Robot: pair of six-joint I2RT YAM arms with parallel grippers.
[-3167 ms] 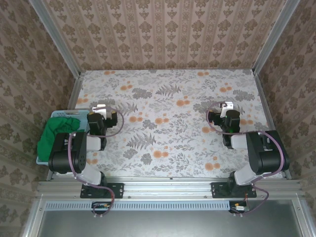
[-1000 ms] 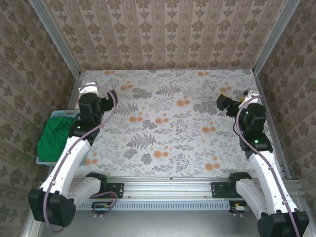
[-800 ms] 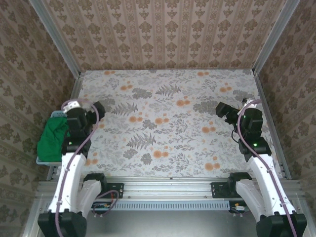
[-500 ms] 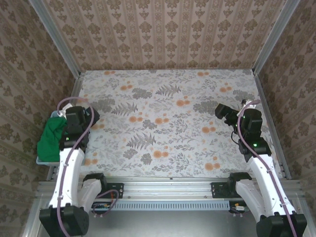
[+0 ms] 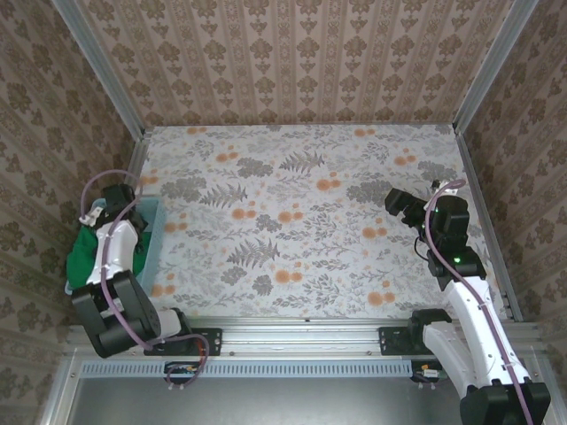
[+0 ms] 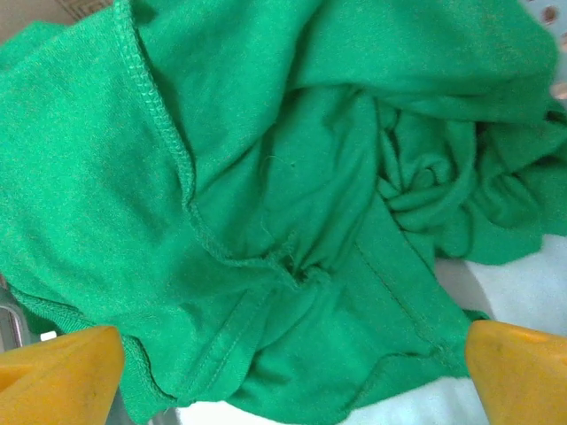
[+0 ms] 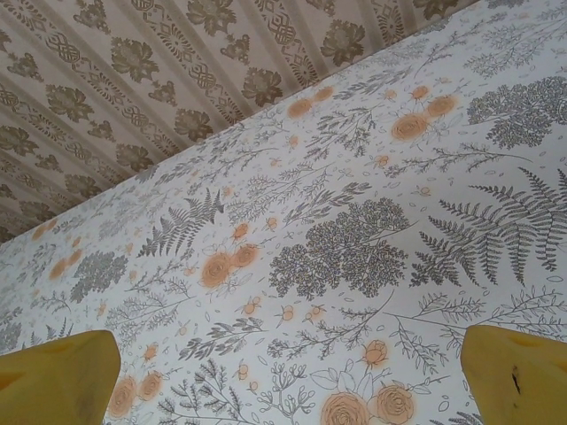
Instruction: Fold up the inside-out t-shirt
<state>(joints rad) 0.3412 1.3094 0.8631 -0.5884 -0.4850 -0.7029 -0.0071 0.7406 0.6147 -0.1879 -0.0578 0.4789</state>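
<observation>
Approach for the pick, at the left edge of the table (image 5: 301,177).
There the light-blue basket (image 5: 151,232) holds the crumpled inside-out t-shirt (image 6: 266,177); the left gripper (image 6: 288,367) has swung above it, jaws wide and empty, while the right gripper (image 7: 288,372) waits open over the tabletop.

A flat surface (image 5: 310,221) covered in a white cloth printed with grey ferns and orange flowers spreads between brown damask-patterned wallpapered walls (image 5: 292,62). A light-blue rectangular plastic basket (image 5: 152,232) sits at its left edge. A silver aluminium rail (image 5: 301,332) runs along the near edge.
</observation>
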